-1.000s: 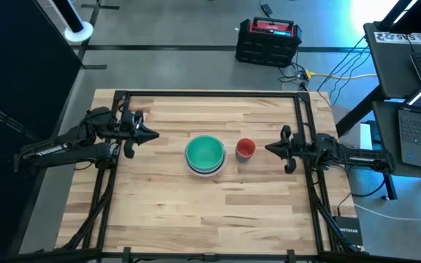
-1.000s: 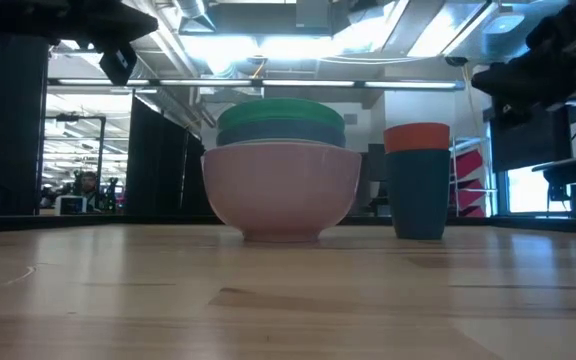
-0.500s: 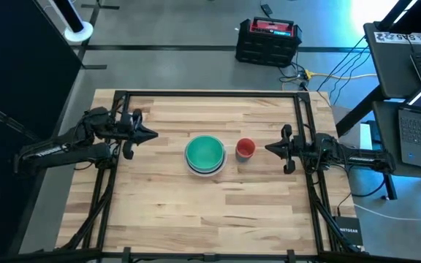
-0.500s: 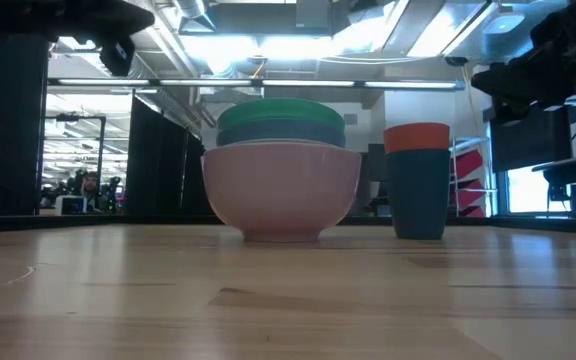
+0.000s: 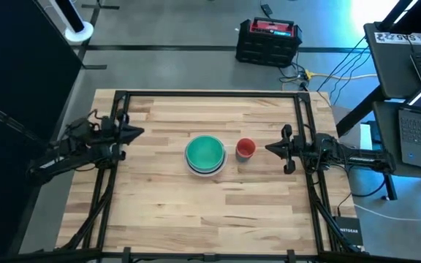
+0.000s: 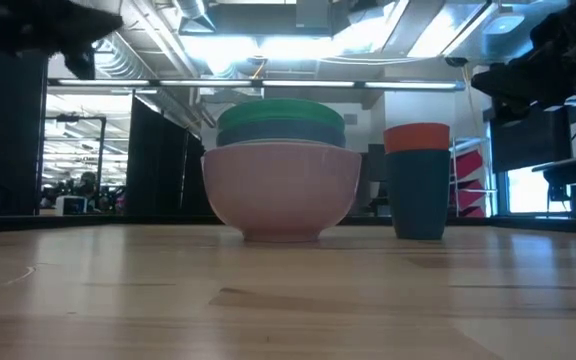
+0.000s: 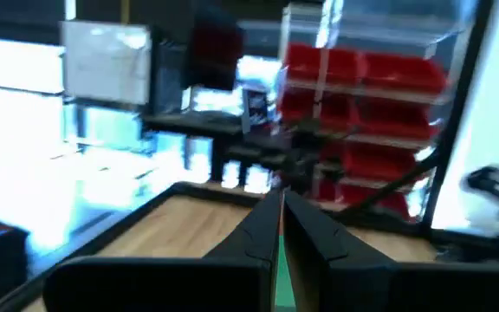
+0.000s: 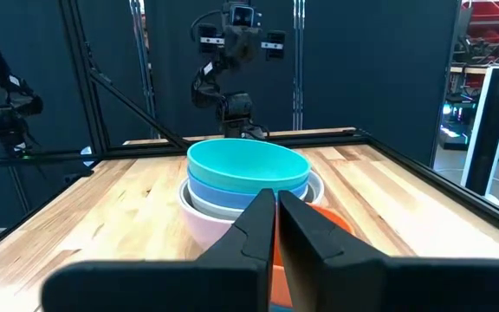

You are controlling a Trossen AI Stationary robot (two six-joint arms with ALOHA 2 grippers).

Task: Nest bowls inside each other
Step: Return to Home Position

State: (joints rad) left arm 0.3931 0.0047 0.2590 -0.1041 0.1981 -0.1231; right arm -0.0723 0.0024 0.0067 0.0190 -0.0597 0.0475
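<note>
A stack of nested bowls [image 5: 205,155] stands at the table's middle: a pink bowl [image 6: 281,195] rests on the wood, with a light blue one [image 6: 281,134] and a green one [image 6: 281,110] inside it. To its right a tiny red cup [image 5: 245,147] sits in a dark blue one [image 6: 418,192]. My left gripper [image 5: 140,132] is shut, near the left edge and well clear of the stack. My right gripper [image 5: 268,148] is shut too. It points level at the red cup [image 8: 332,221] from the right, a short way off.
Black frame rails [image 5: 302,124] run along the table's left, right and far sides. On the floor past the far edge stands a black and red case [image 5: 269,40]. Laptops [image 5: 419,131] sit beyond the right edge. Bare wood [image 5: 210,212] lies toward the near edge.
My left gripper, still shut, has drawn back toward the table's left edge, away from the bowl stack, rolling slightly. The bowls have not moved.
</note>
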